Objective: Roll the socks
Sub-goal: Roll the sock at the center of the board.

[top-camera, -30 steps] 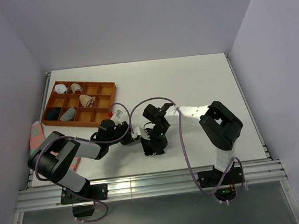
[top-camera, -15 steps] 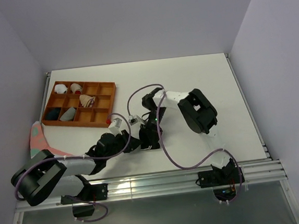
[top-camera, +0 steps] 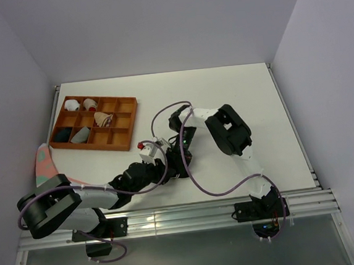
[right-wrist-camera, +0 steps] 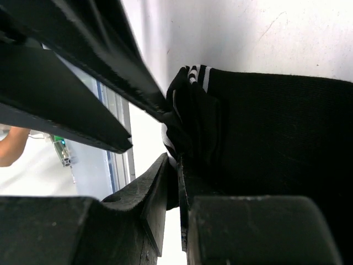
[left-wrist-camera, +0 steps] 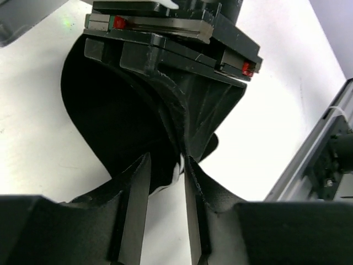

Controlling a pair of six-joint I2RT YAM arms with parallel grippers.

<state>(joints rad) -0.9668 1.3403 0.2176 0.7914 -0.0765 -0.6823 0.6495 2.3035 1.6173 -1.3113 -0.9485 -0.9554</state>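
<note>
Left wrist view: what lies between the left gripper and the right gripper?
Only the black sock, seen in the left wrist view, held by the right gripper alone.

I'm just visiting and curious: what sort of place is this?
Probably a robot test bench: two arms bolted to a metal rail by a white table, right tool pinching a black sock and left tool part open beside it, near an orange tray of rolled socks.

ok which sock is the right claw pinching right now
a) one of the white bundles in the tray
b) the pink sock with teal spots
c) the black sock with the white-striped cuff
c: in the right wrist view the right claw is shut on the black sock near its white-striped cuff, and the left claw is part open at the same black fabric.
</note>
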